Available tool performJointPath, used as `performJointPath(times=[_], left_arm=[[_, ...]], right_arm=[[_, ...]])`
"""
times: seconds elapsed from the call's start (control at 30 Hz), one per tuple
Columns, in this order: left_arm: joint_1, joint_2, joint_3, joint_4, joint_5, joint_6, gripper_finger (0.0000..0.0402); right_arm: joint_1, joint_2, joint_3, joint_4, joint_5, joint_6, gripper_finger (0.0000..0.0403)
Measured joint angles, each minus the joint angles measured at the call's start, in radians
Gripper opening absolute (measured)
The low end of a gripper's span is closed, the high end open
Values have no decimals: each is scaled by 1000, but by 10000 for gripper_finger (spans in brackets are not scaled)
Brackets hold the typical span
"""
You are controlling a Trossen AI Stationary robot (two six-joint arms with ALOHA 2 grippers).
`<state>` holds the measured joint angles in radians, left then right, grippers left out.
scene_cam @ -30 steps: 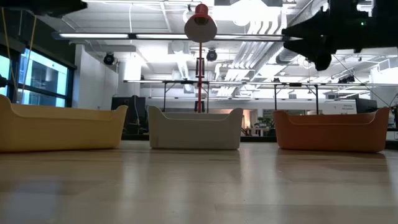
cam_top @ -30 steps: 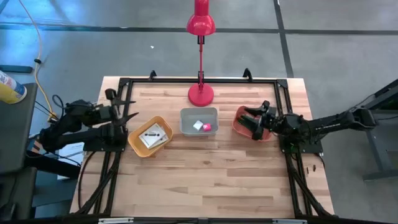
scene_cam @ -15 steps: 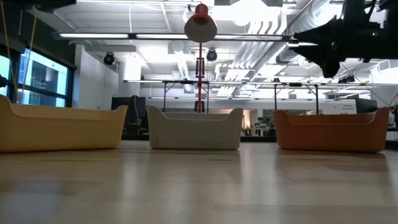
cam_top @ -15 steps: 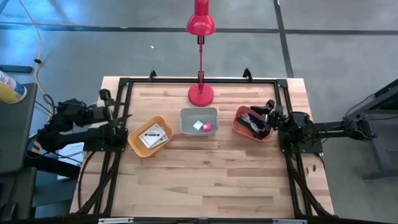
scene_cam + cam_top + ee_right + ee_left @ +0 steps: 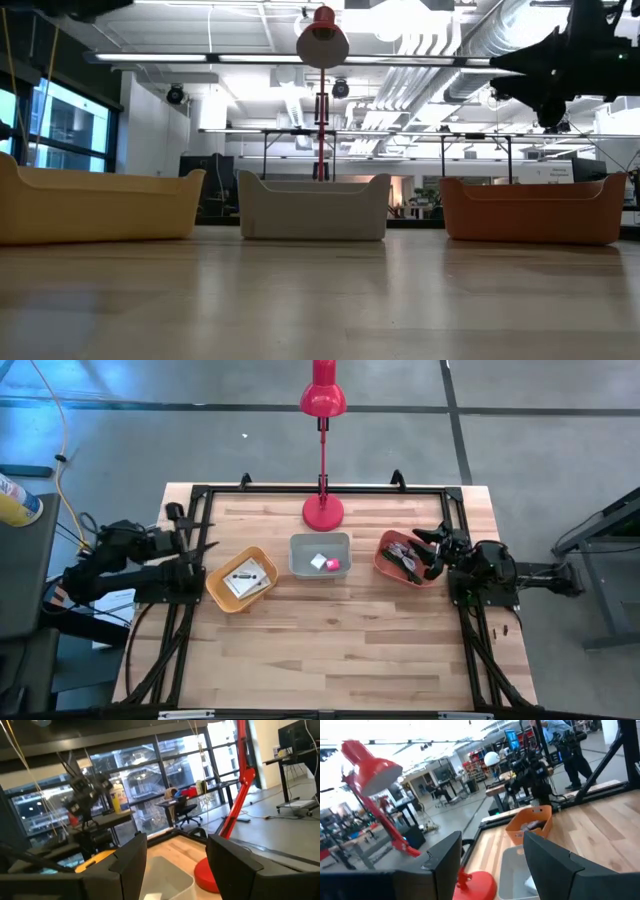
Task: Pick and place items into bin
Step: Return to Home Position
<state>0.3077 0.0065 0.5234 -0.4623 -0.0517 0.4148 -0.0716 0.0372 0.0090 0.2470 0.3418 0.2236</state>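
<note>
Three bins stand in a row on the wooden table. The yellow bin (image 5: pixel 241 579) holds two white cards with black print. A white cube and a pink cube (image 5: pixel 333 564) lie in the grey bin (image 5: pixel 320 541). Dark and silvery small things lie in the orange bin (image 5: pixel 392 565). My right gripper (image 5: pixel 422 554) (image 5: pixel 175 840) hangs open above the orange bin's right rim, pointing left. My left gripper (image 5: pixel 200 532) (image 5: pixel 491 840) is open, raised at the table's left edge, left of the yellow bin. The green stick cannot be made out.
A red desk lamp stands with its base (image 5: pixel 323 512) at the far middle, just behind the grey bin, its shade (image 5: pixel 323 398) high over the far edge. A black frame (image 5: pixel 300 490) borders the table. Bare wood lies in front of the bins. People and desks show in the room behind.
My right arm has drawn back toward the table's right edge. Its open gripper moved from over the middle of the orange bin to above that bin's right rim. The bins and their contents have stayed put.
</note>
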Motion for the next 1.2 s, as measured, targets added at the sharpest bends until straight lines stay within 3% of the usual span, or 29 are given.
performJointPath(times=[0.17,0.7,1.07,1.2], left_arm=[[0,0,-107,175,31,-26,201],[0,1,-266,450,53,-108,200],[-5,1,-395,657,54,-140,196],[-61,1,-436,739,16,-134,194]], right_arm=[[0,-32,0,-25,20,-2,194],[8,-33,-1,-32,20,41,194],[128,-33,-1,-32,147,22,194],[165,-33,-1,-32,175,15,194]])
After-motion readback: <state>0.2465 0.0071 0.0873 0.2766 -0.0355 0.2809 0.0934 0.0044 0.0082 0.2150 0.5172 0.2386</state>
